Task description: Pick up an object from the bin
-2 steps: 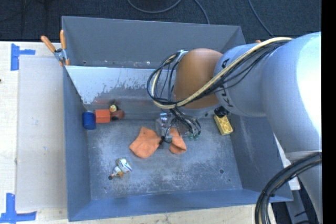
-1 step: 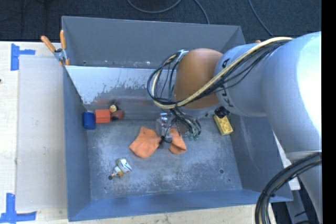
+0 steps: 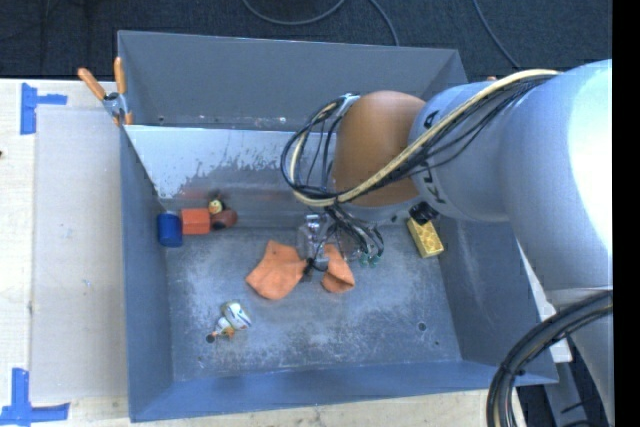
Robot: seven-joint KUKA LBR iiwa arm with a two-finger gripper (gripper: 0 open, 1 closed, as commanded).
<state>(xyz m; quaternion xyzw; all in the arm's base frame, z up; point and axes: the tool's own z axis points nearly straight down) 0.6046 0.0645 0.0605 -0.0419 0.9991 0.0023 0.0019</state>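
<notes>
My gripper (image 3: pixel 317 261) is low over the orange cloth (image 3: pixel 276 275) at centre frame; pick not yet made.
The cloth lies crumpled on the bin (image 3: pixel 300 355) floor beneath my tip and to either side, seemingly touching it. Whether I am open or closed I cannot tell. I judge the lift is left to do. A yellow block (image 3: pixel 425 238) lies right, a blue cylinder (image 3: pixel 169 229) well left.
</notes>
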